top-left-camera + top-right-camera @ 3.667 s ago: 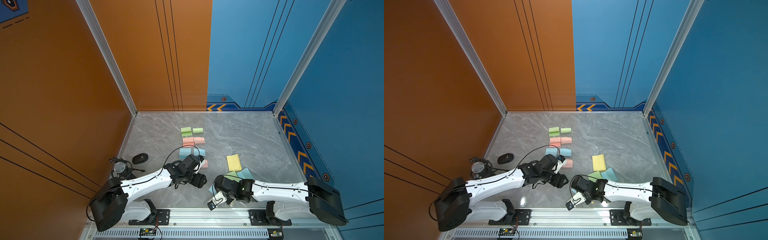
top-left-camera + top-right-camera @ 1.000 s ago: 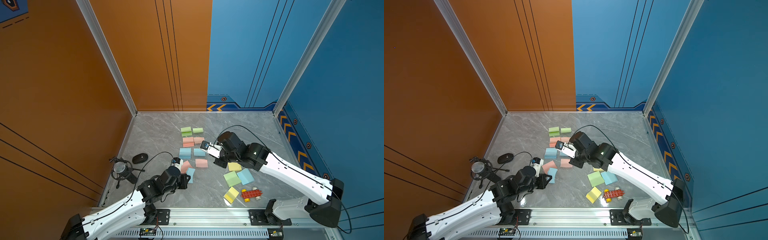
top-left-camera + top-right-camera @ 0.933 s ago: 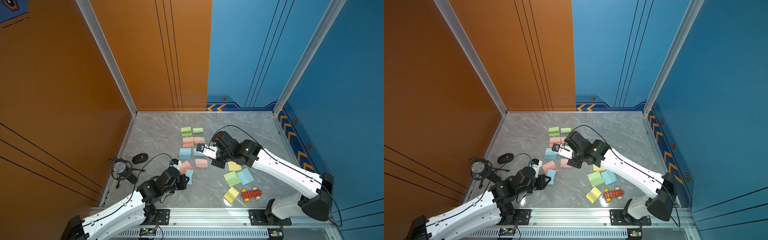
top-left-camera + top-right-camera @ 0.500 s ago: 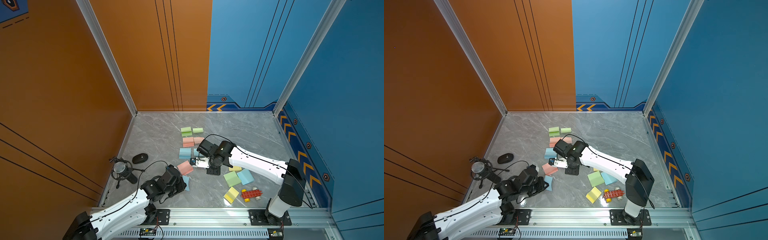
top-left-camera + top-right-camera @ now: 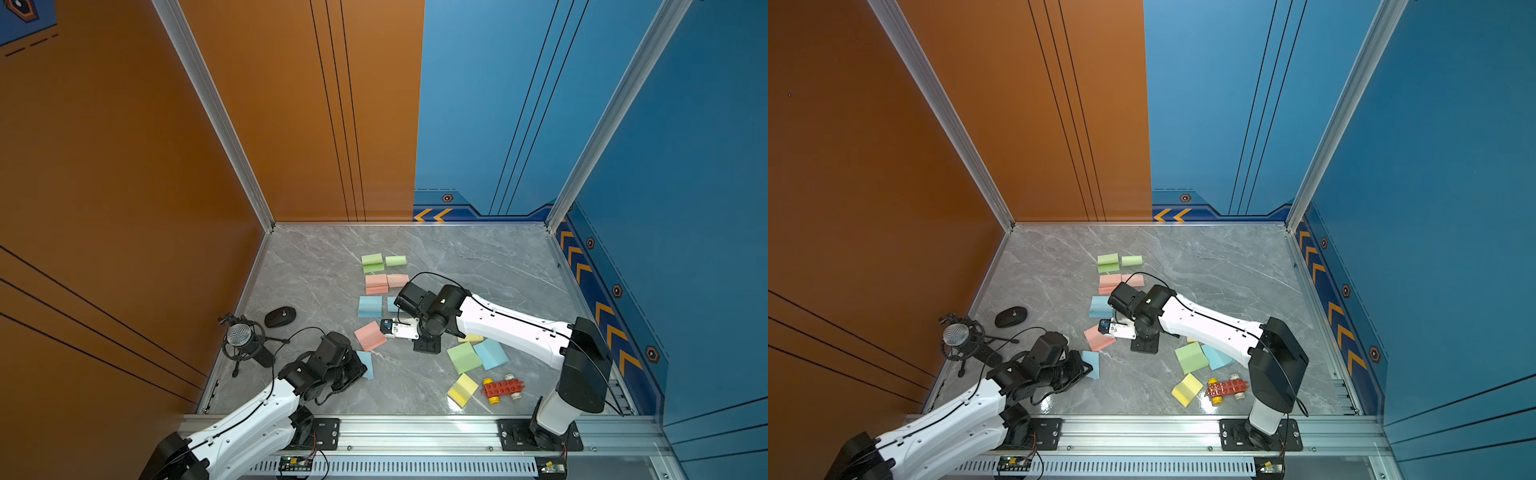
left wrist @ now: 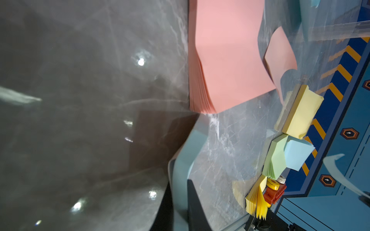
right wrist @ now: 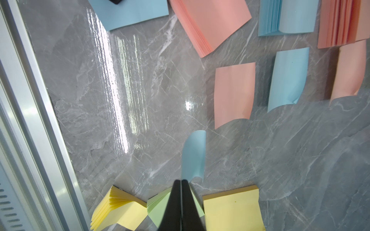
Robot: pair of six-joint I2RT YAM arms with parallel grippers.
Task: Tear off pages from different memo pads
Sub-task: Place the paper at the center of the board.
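A blue page (image 7: 193, 156) is pinched in the closed right end effector (image 7: 181, 183) and held clear of the bench (image 7: 140, 112), likely for laying beside the loose pink page (image 7: 233, 94). A blue memo pad is clamped in the left end effector (image 6: 180, 184), near the pink memo pad (image 6: 226, 56).

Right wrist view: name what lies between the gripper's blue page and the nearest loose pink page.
Only bare marble table separates the blue page, pinched in the shut right gripper, from the pink page, as the right wrist view shows.

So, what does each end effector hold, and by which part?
Left end effector: blue memo pad, by one edge. Right end effector: curled blue page, by one end.
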